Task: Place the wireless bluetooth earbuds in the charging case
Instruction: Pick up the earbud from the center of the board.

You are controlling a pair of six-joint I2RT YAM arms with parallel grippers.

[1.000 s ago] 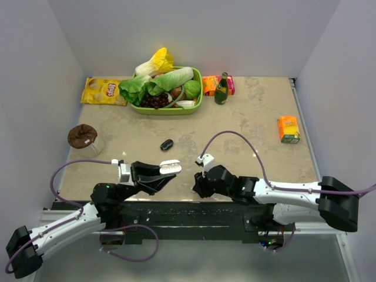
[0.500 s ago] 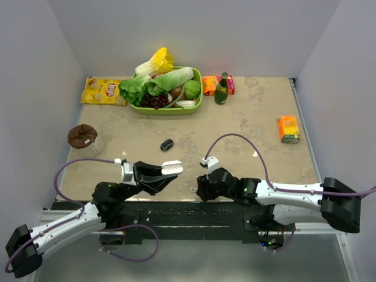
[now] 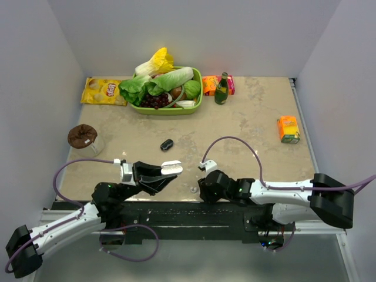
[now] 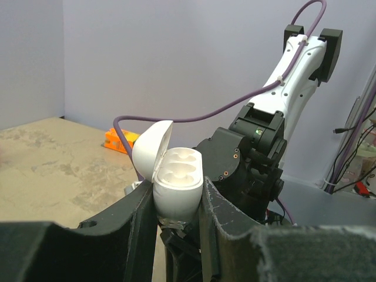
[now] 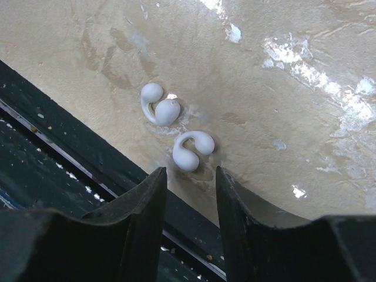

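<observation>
Since a second ago my right arm has drawn its wrist back toward the near edge and a touch to 3 o'clock. That uncovers a pale speck on the surface (image 3: 252,117) that it partly hid before. The left arm has barely shifted.

That speck is the pair of white earbuds (image 5: 160,108). In the right wrist view they are two curled clip shapes lying flat and just beside each other. The second bud (image 5: 192,150) sits at about 4 o'clock of the first, and both lie close to the dark rail (image 5: 70,170) along the surface's front edge. Neither is in the case yet.

My right hand (image 5: 189,170) hangs over them with its fingers apart and nothing between them. The second bud lies just past the gap at 12 o'clock.

My left hand (image 4: 176,202) is clamped on the white charging case (image 4: 176,176), held off the surface at about 10 o'clock of the buds in the top view. Its lid is swung open and both wells look empty.

I judge the step in hand is picking up one bud. I would take the second one:
- nudge forward so it centres between the fingers
- come down squarely
- close across its thicker lobe without brushing its neighbour

The rail is close, so I would keep the descent shallow. The case mouth should stay tilted toward the right arm.
</observation>
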